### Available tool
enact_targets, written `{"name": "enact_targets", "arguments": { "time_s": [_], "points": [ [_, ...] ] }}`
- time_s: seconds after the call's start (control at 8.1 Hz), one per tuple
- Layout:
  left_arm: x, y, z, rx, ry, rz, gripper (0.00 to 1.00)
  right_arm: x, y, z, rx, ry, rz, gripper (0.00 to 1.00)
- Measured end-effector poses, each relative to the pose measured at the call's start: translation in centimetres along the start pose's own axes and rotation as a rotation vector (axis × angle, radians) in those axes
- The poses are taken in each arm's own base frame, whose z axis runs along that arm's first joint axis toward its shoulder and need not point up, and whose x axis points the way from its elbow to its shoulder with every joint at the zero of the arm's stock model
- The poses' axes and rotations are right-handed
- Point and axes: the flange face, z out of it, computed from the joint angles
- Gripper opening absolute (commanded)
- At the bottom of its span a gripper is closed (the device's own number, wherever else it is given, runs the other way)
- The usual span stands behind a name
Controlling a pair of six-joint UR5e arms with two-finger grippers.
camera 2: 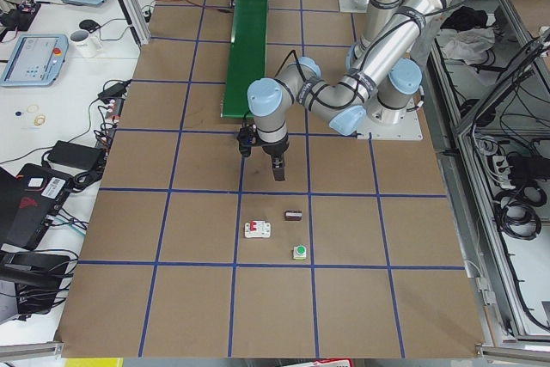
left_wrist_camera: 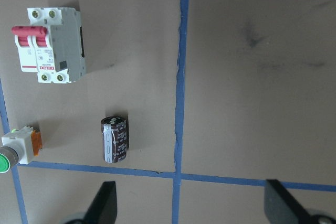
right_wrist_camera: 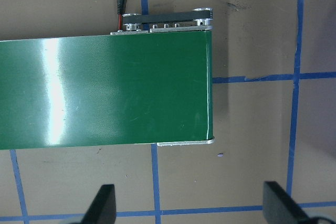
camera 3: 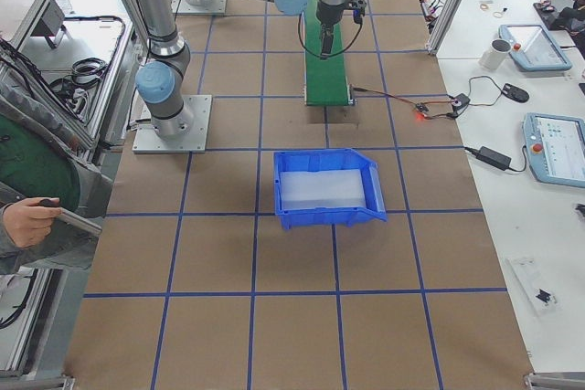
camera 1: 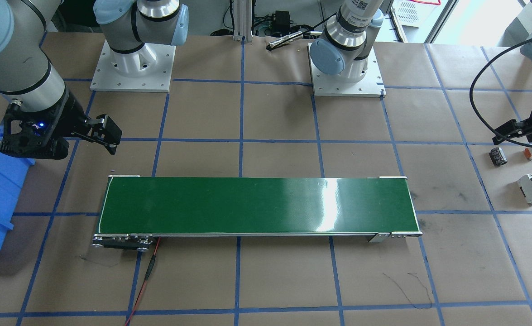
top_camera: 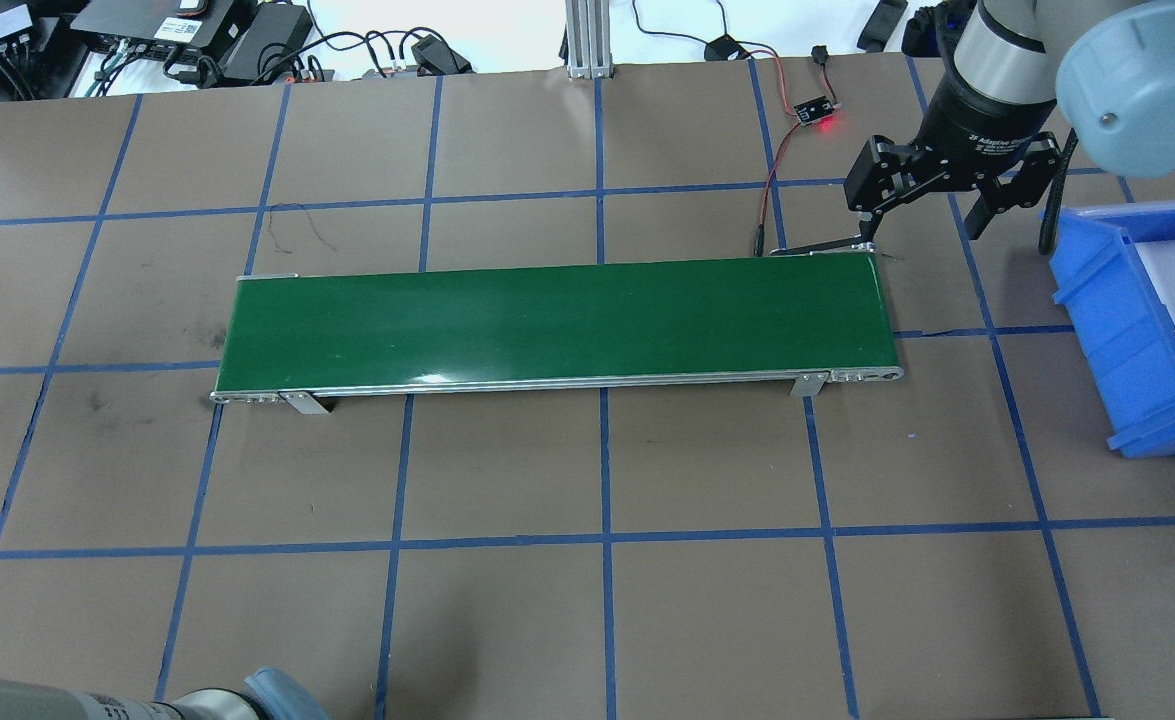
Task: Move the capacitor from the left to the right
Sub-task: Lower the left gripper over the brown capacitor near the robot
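The capacitor [left_wrist_camera: 114, 139], a small dark cylinder with a pale stripe, lies on its side on the brown table at the robot's left end, apart from the conveyor. It also shows as the capacitor [camera 1: 498, 156] and the capacitor [camera 2: 293, 215]. My left gripper [left_wrist_camera: 191, 205] hovers above the table, open and empty; the capacitor lies just ahead of one fingertip [left_wrist_camera: 105, 203]. The left gripper [camera 1: 521, 136] hangs a little behind the capacitor. My right gripper [top_camera: 932, 210] stands open and empty over the conveyor's right end, as the right wrist view [right_wrist_camera: 191, 208] confirms.
A white circuit breaker [left_wrist_camera: 50, 44] with red tabs and a green-topped push button [left_wrist_camera: 16, 148] lie near the capacitor. The green conveyor belt [top_camera: 557, 320] spans the table's middle. A blue bin [top_camera: 1137, 330] sits at the robot's right end. A person [camera 3: 37, 189] stands beside the table.
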Motion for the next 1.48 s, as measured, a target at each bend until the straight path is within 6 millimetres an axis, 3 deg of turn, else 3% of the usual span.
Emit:
{"name": "enact_targets", "arguments": {
  "time_s": [0.49, 0.74, 1.23, 1.48],
  "points": [
    [-4.7, -0.8, 5.0, 0.031, -0.025, 0.023, 1.00, 0.0, 0.0, 0.0, 0.001, 0.000, 0.000, 1.00],
    [-6.3, -0.6, 6.6, 0.041, -0.024, 0.020, 1.00, 0.0, 0.0, 0.0, 0.002, 0.000, 0.000, 1.00],
    [-5.4, 0.1, 10.3, 0.040, -0.020, 0.016, 1.00, 0.0, 0.0, 0.0, 0.001, 0.000, 0.000, 1.00],
    [-5.3, 0.4, 11.2, 0.040, -0.024, 0.016, 1.00, 0.0, 0.0, 0.0, 0.002, 0.001, 0.000, 1.00]
  ]
}}
